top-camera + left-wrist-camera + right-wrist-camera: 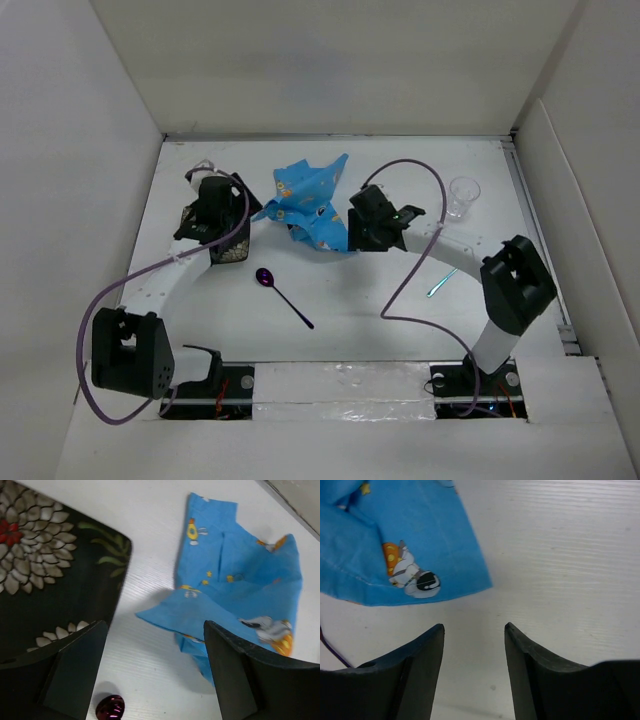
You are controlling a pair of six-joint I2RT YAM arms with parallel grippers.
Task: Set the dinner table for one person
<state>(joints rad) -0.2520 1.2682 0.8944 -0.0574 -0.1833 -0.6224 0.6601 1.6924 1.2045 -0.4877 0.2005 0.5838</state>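
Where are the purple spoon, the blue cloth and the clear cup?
purple spoon (265, 277): top external view, on its bowl.
blue cloth (245, 592): left wrist view, its middle.
clear cup (463, 198): top external view, its wall.

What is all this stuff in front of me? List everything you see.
Crumpled cloth with cartoon figures: one, blue, centre of the table, far half.
Shiny spoon: one, purple, nearer than the cloth.
Clear plastic cup: one, transparent, far right, upright.
Thin utensil: one, pale teal, right side; type unclear.
Flower-patterned plate: one, black, left of the cloth.
Flat matte table: one, white, under everything.
Left tool: one, black, open, between plate and cloth.
Right tool: one, black, open, at the cloth's right edge.
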